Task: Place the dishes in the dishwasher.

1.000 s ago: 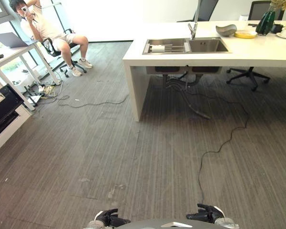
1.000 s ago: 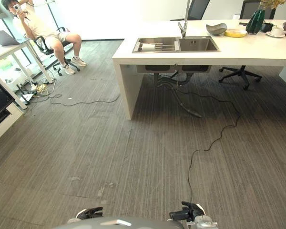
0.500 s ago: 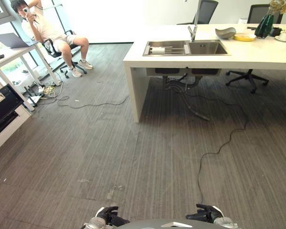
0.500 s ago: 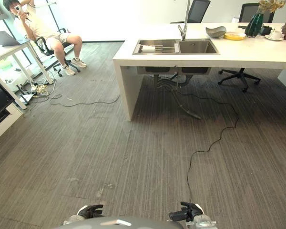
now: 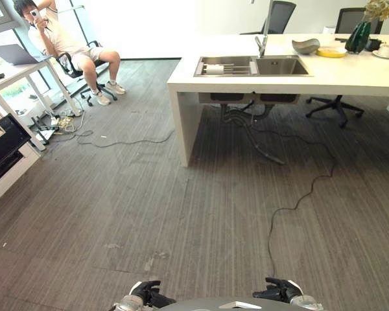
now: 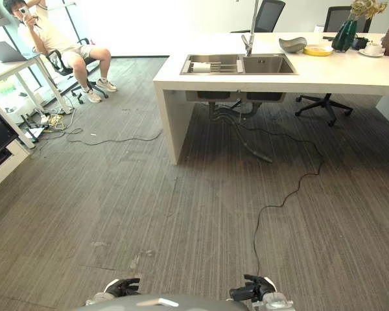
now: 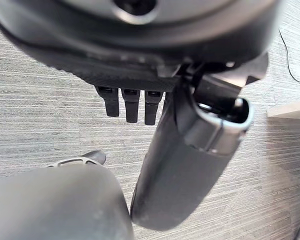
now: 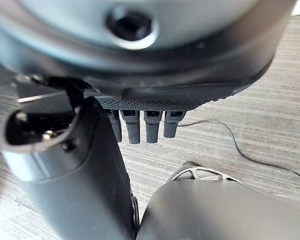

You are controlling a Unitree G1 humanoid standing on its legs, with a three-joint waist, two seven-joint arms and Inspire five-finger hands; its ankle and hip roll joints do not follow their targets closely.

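Observation:
A grey bowl, a yellow plate and a white cup on a saucer stand on the far white counter, to the right of its steel sink. A black-fronted appliance sits low at the left edge of the room. My left hand and right hand hang low at my sides, far from the counter. In the wrist views the left hand's fingers and the right hand's fingers are straight and hold nothing.
A person sits on a chair at the far left beside a desk with a laptop. Black cables trail over the grey carpet. Office chairs stand behind the counter, and a green vase stands on it.
The whole view has shifted slightly with the camera. Both hands stay low and open at my sides.

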